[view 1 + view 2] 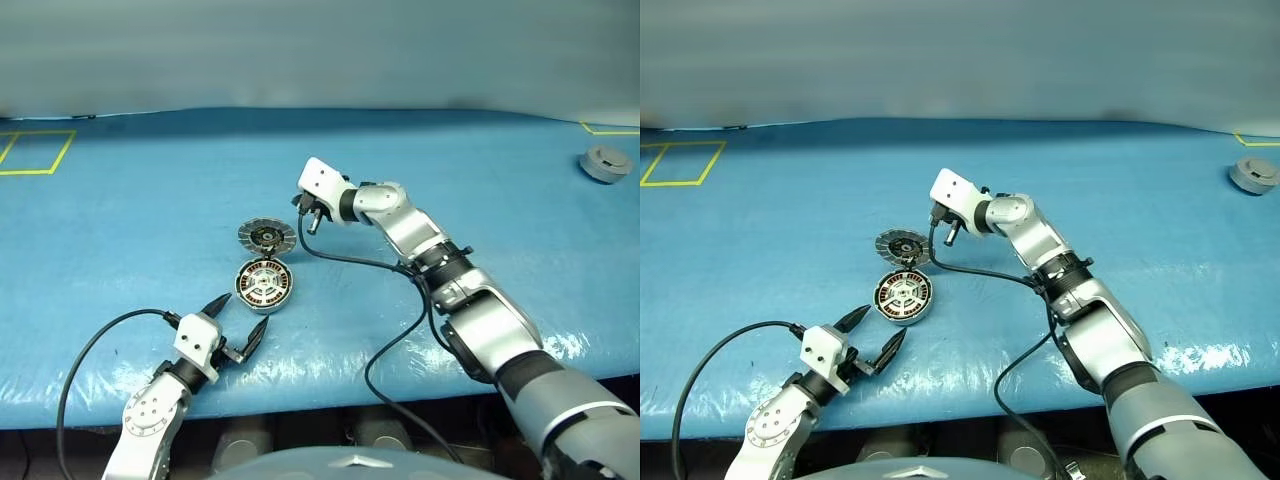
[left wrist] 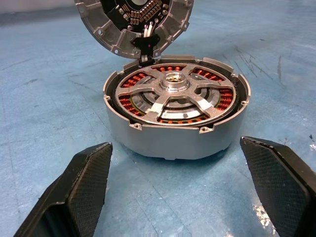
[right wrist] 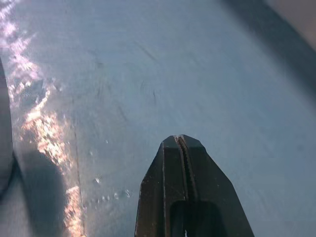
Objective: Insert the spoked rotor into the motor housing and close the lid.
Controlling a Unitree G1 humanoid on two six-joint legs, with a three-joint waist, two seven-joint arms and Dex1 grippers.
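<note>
The motor housing [image 2: 173,140] stands on the blue table, a short silver cup with copper windings. The spoked rotor [image 2: 160,106] lies inside it, on top of the windings. Just behind it rests the lid [image 1: 267,236], dark hub face up, joined to the housing by short wires; in the left wrist view the lid [image 2: 106,24] shows tilted up behind the housing. My left gripper [image 1: 242,313] is open and empty, just in front of the housing. My right gripper [image 1: 302,207] is shut on nothing and hangs above the table, right of the lid.
A small grey round part [image 1: 605,163] lies far right at the back. Yellow tape squares [image 1: 35,150] mark the back left and back right of the table. Black cables trail from both wrists over the table's front edge [image 1: 330,395].
</note>
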